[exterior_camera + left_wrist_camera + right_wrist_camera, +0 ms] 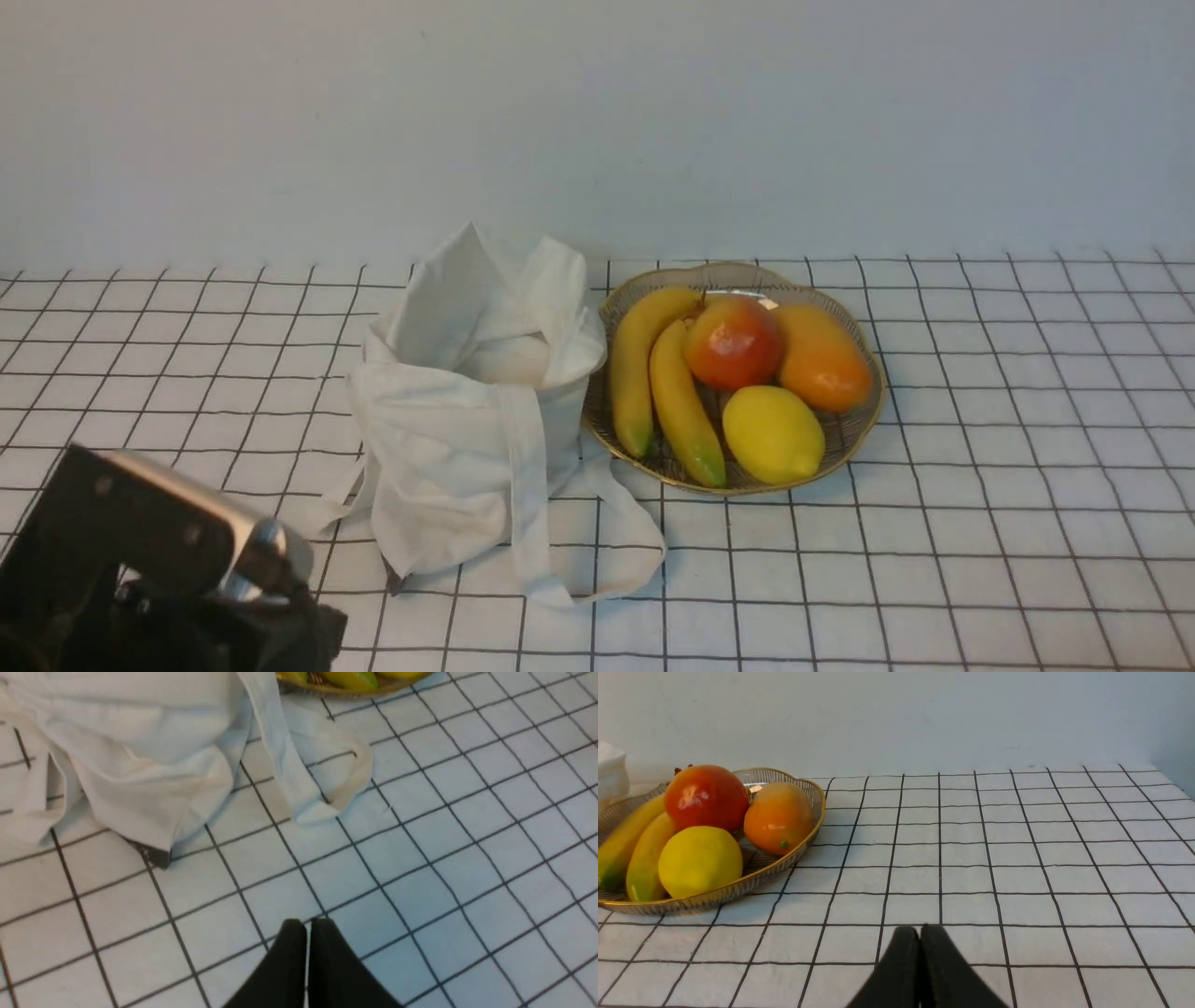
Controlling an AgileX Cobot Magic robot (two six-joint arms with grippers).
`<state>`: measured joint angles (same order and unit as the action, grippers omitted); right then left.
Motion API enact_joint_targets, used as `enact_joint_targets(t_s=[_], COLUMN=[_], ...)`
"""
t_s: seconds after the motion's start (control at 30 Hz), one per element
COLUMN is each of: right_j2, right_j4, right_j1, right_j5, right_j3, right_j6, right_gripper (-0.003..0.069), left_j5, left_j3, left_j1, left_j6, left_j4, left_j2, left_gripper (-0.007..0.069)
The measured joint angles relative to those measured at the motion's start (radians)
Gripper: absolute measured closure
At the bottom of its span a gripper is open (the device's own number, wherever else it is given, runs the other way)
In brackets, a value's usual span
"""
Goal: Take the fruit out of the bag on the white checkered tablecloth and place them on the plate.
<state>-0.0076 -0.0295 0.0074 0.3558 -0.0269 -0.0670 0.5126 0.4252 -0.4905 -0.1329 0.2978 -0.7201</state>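
Note:
The round red-orange fruit [733, 343] lies in the golden-brown woven plate [845, 434], between two bananas and an oblong orange fruit; it also shows in the right wrist view [706, 797]. The white cloth bag [467, 411] stands slumped just left of the plate on the white checkered tablecloth [980, 448], its straps trailing forward. Its inside is hidden. My left gripper [307, 926] is shut and empty, above bare cloth in front of the bag [140, 756]. My right gripper [920, 931] is shut and empty, low over the cloth to the right of the plate [784, 868].
The plate also holds two bananas [658, 378], a yellow lemon [773, 434] and an oblong orange mango-like fruit [823, 359]. A grey wall runs behind the table. My left arm's body [149, 569] fills the front left corner. A bag strap loop [336, 774] lies on the cloth.

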Motion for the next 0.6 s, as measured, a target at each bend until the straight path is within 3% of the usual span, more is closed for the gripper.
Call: enact_joint_targets(t_s=[0.33, 0.6], right_j2=[0.0, 0.0], right_j4=[0.0, 0.0], right_j1=[0.0, 0.0], right_j5=[0.0, 0.0], right_j3=[0.0, 0.0], right_j6=[0.0, 0.0], right_gripper=[0.0674, 0.0674], left_j5=[0.003, 0.003], left_j3=[-0.036, -0.037], left_j1=[0.0, 0.003], left_j6=[0.005, 0.015], left_j4=[-0.149, -0.187], left_j2=[0.013, 0.092], left_gripper=[0.0632, 0.0632])
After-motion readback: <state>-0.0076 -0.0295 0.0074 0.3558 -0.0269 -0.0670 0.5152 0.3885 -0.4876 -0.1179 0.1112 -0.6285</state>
